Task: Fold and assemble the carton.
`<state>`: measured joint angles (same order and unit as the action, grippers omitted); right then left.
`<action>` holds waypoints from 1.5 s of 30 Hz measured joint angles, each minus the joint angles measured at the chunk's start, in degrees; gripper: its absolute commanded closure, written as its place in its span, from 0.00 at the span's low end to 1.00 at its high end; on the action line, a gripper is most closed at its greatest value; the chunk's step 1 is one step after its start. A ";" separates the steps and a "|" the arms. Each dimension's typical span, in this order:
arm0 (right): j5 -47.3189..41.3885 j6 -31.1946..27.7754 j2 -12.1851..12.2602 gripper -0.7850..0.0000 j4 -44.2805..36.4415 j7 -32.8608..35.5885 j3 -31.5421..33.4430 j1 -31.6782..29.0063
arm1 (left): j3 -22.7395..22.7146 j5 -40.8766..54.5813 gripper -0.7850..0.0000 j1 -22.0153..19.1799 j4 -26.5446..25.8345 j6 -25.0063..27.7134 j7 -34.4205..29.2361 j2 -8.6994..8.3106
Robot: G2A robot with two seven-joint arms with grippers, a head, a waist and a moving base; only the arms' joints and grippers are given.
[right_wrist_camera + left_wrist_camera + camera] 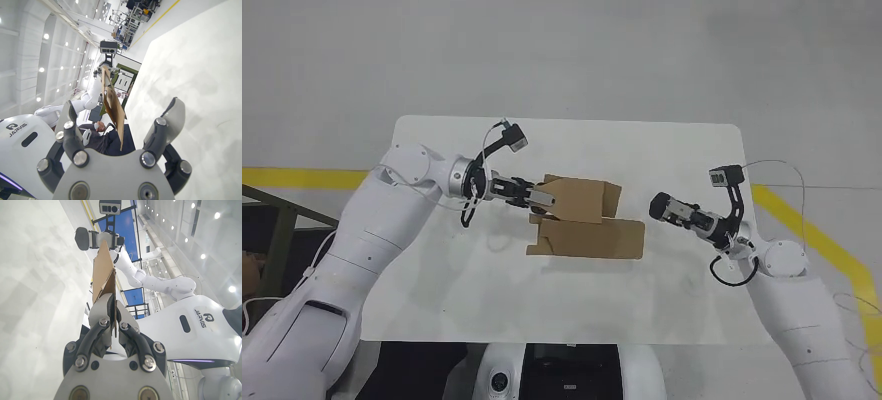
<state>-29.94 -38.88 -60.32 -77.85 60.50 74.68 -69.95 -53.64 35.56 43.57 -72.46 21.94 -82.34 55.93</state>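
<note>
From the top, the brown carton (587, 225) sits over the middle of the white bench (442, 290). Its long way runs from one arm across to the other. The left fingers (540, 198) are shut tight on its left end. The right fingers (658, 207) are open and hold nothing. They point at the carton's right end, just beside it, with a small gap between. The bench has bare room on every side.

From the left wrist, the two fingers pinch one thin edge of the carton (102, 272). The card runs straight away from them. One flap bends off it and makes a narrow V.

From the right wrist, the fingers are spread wide. The carton (110, 98) comes at them thin edge first, in line with the space between them, but it does not touch them. The bench (189, 75) lies off to one side of the card. I cannot tell if the carton rests on it.

I think the right arm should go straight ahead along the carton's long line, so the near edge slips between its fingers.
</note>
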 measured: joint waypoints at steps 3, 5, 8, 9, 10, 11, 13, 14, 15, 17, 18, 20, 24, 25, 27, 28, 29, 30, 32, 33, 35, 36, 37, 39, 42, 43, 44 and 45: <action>-0.97 -0.01 0.15 0.00 -3.23 1.49 0.36 -0.11 | 0.39 -1.40 1.00 0.25 -0.73 0.15 0.15 0.08; -1.82 0.20 0.14 0.00 -4.94 2.52 0.03 0.20 | 0.70 -2.12 1.00 0.47 -0.99 0.42 0.42 0.18; -2.73 0.52 0.06 0.00 -6.43 4.24 -0.87 0.90 | 0.95 -2.22 1.00 0.68 -1.02 0.62 0.62 0.33; -3.11 0.69 0.01 0.00 -6.73 4.83 -1.25 1.13 | 0.99 -2.34 1.00 0.71 -0.95 0.70 0.70 0.37; -3.55 0.95 -0.04 0.00 -7.03 5.60 -1.76 1.47 | 1.03 -2.55 1.00 0.73 -0.89 0.84 0.83 0.41; -3.93 1.21 -0.10 0.00 -7.25 6.07 -2.20 1.73 | 1.06 -2.72 1.00 0.74 -0.86 0.93 0.92 0.45; -4.86 1.79 -0.26 0.00 -7.61 6.73 -3.27 2.22 | 1.12 -2.95 1.00 0.82 -0.83 1.06 1.06 0.52; -5.05 2.00 -0.33 0.00 -7.77 6.92 -3.77 2.39 | 1.13 -2.99 1.00 0.88 -0.79 1.13 1.13 0.55; -5.27 2.23 -0.41 0.00 -7.94 7.14 -4.31 2.53 | 1.13 -3.00 1.00 0.94 -0.74 1.18 1.18 0.58; -6.25 2.91 -0.58 0.00 -8.31 7.81 -5.61 2.83 | 1.13 -2.66 1.00 1.11 -0.59 1.20 1.21 0.66; -6.50 3.24 -0.64 0.00 -8.33 8.14 -6.12 2.96 | 1.14 -2.32 1.00 1.19 -0.51 1.12 1.13 0.71; -6.90 3.92 -0.79 0.00 -8.17 8.82 -7.31 3.32 | 1.17 -1.50 1.00 1.32 -0.27 0.78 0.76 0.81; -8.96 4.36 -1.21 0.00 -7.43 9.26 -9.47 4.14 | 1.17 -0.59 1.00 1.39 -0.08 0.21 0.21 0.92; -9.25 4.41 -1.34 0.00 -7.18 9.32 -10.15 4.47 | 1.14 -0.46 1.00 1.43 -0.13 0.10 0.09 0.93; -9.65 4.49 -1.54 0.00 -6.67 9.40 -11.06 5.01 | 1.06 -0.28 1.00 1.53 -0.30 -0.02 -0.03 0.94; -9.89 4.50 -1.65 0.00 -6.16 9.40 -11.55 5.42 | 0.97 -0.04 1.00 1.63 -0.44 -0.13 -0.14 0.93; -9.96 4.49 -1.73 0.00 -5.73 9.40 -11.87 5.74 | 0.88 0.17 1.00 1.70 -0.54 -0.22 -0.22 0.92; -9.99 4.49 -1.80 0.00 -5.32 9.40 -12.18 6.07 | 0.79 0.36 1.00 1.77 -0.63 -0.29 -0.30 0.91; -9.58 4.49 -1.95 0.00 -4.40 9.40 -12.83 6.85 | 0.55 0.72 1.00 1.95 -0.80 -0.47 -0.47 0.86; -9.35 4.45 -2.01 0.00 -4.07 9.35 -13.09 7.14 | 0.44 0.97 1.00 2.05 -0.84 -0.54 -0.55 0.85; -9.39 4.31 -2.17 0.01 -3.55 9.21 -13.75 7.62 | 0.21 1.60 1.00 2.30 -0.85 -0.69 -0.69 0.83; -9.61 4.28 -2.25 0.04 -3.40 9.18 -14.06 7.77 | 0.14 1.74 1.00 2.38 -0.85 -0.73 -0.74 0.82; -10.04 4.24 -2.36 0.07 -3.21 9.15 -14.48 7.94 | 0.07 1.90 1.00 2.48 -0.87 -0.79 -0.79 0.81; -10.84 4.18 -2.54 0.14 -2.94 9.09 -15.11 8.18 | 0.05 2.17 1.00 2.65 -0.97 -0.89 -0.90 0.83; -12.05 4.00 -2.82 0.30 -2.39 8.91 -15.99 8.58 | 0.11 2.21 1.00 2.76 -1.10 -0.97 -0.97 0.89; -12.55 3.88 -2.91 0.38 -2.16 8.79 -16.22 8.69 | 0.15 2.16 1.00 2.76 -1.11 -1.00 -1.00 0.92; -12.88 3.78 -2.97 0.45 -1.98 8.69 -16.34 8.76 | 0.17 2.15 1.00 2.75 -1.09 -1.05 -1.04 0.94; -13.16 3.70 -3.02 0.50 -1.81 8.61 -16.42 8.82 | 0.18 2.14 1.00 2.73 -1.05 -1.08 -1.07 0.96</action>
<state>-43.11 -35.18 -63.34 -79.66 69.11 58.26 -61.13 -53.45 37.70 46.30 -73.51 20.87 -83.41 56.89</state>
